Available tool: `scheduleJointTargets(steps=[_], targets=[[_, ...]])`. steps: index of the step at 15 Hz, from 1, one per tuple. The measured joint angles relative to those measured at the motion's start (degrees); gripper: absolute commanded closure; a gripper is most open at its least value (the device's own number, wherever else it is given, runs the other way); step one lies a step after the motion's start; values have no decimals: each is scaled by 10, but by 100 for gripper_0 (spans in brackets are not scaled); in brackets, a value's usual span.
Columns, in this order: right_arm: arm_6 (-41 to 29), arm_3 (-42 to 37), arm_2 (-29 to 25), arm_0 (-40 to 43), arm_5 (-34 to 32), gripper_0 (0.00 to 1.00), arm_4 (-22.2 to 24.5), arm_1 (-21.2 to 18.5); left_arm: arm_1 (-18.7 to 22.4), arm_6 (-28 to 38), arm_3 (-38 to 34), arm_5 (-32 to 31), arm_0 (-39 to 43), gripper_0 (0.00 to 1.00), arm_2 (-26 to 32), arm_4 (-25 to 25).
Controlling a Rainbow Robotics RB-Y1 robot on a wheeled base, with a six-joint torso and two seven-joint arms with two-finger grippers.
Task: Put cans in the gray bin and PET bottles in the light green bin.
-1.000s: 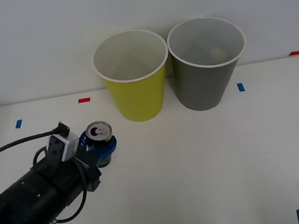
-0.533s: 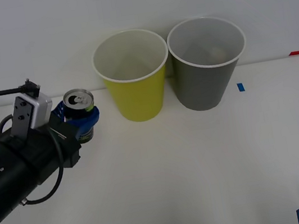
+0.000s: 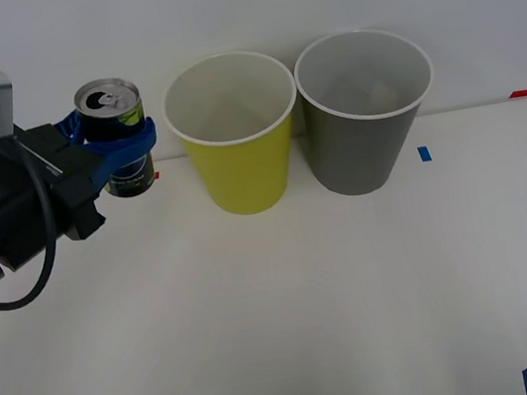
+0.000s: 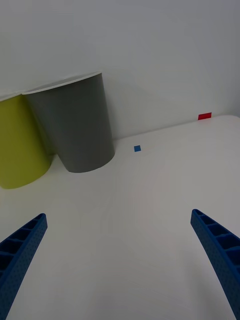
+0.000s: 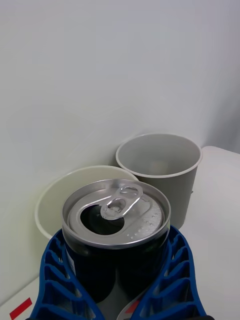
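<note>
My left gripper point(image 3: 117, 145) is shut on the dark can point(image 3: 114, 136), held upright and high above the table, left of both bins. In the left wrist view the can point(image 5: 116, 235) shows its opened silver top between the blue fingers point(image 5: 170, 280). The light green bin point(image 3: 235, 134) stands at the back centre, with the gray bin point(image 3: 365, 111) touching it on the right. Both bins also appear beyond the can, the gray bin point(image 5: 165, 172) and the light green bin point(image 5: 60, 195). My right gripper point(image 4: 120, 260) is open low over the table, facing the gray bin point(image 4: 75, 125). No PET bottles are in view.
Small blue and red tape marks point(image 3: 424, 153) dot the white table point(image 3: 339, 296). A white wall stands right behind the bins. Open table surface stretches in front of the bins and to the right.
The left arm has lifted the can off the table, moving up and to the left. The bins and the right arm have not moved.
</note>
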Motion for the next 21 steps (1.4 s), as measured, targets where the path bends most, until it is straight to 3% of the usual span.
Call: scheduleJointTargets(steps=[4, 12, 15, 18, 21], targets=[[0, 0, 0, 0, 0, 0, 0, 0, -53, 3, 14, 81, -111, 100, 13, -35], [0, 0, 0, 0, 0, 0, 0, 0, -113, 30, 146, 82, -254, 100, -41, -40], [0, 0, 0, 0, 0, 0, 0, 0, -125, 53, 162, 76, -292, 100, -73, -97], [0, 0, 0, 0, 0, 0, 0, 0, -133, 138, 174, 71, -326, 100, -112, -169], [0, 0, 0, 0, 0, 0, 0, 0, -134, 172, 229, 7, -352, 100, -156, -207]])
